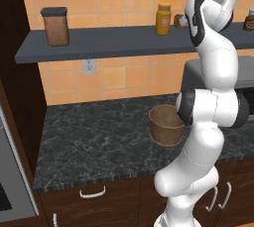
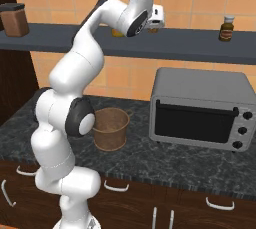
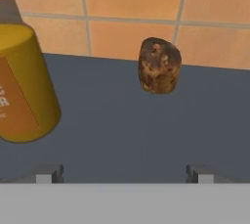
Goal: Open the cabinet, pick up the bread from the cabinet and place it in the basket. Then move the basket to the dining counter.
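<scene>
The bread [image 3: 158,65], a small dark brown lump, sits on the dark grey wall shelf [image 3: 122,130] against the orange tiles; it peeks out beside my arm [image 1: 179,21]. My gripper [image 3: 124,174] is open and level with the shelf, its fingertips [image 3: 49,174] spread wide. The bread lies ahead of them, a little right of centre, untouched. In the right base view the hand [image 2: 158,20] is raised to the shelf. The basket [image 1: 166,124] [image 2: 111,128], round, brown and empty, stands on the black granite worktop below. The dining counter is out of view.
A yellow jar [image 3: 22,86] [image 1: 163,19] stands on the shelf just left of the bread. A brown canister [image 1: 55,26] is at the shelf's left end and a small bottle [image 2: 226,28] at its right. A grey toaster oven [image 2: 200,108] stands right of the basket.
</scene>
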Tool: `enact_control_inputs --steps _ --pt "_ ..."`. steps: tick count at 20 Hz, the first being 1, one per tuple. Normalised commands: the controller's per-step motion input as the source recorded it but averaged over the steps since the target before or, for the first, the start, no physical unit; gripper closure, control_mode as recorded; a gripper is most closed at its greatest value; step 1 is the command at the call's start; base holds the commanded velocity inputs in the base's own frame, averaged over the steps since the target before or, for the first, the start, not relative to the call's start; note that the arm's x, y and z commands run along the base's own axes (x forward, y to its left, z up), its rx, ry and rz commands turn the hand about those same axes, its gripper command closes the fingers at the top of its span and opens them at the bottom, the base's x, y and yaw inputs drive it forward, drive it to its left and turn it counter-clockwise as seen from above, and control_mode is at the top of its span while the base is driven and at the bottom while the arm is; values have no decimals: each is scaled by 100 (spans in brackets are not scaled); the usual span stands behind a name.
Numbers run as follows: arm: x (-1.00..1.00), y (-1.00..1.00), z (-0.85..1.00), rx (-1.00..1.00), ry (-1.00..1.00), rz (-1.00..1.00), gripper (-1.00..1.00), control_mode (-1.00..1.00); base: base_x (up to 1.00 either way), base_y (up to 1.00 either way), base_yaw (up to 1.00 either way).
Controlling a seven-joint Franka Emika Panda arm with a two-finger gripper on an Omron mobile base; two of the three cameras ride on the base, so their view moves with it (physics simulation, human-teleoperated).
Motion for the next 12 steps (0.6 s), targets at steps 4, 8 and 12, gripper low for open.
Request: enact_control_inputs --steps 4,8,12 --pt "11 0 -17 0 -4 2 -100 -100 0 0 0" --pt "19 0 -9 0 -4 0 -100 -100 0 0 0" --pt "8 0 -5 0 -1 0 -100 100 26 -24 0"
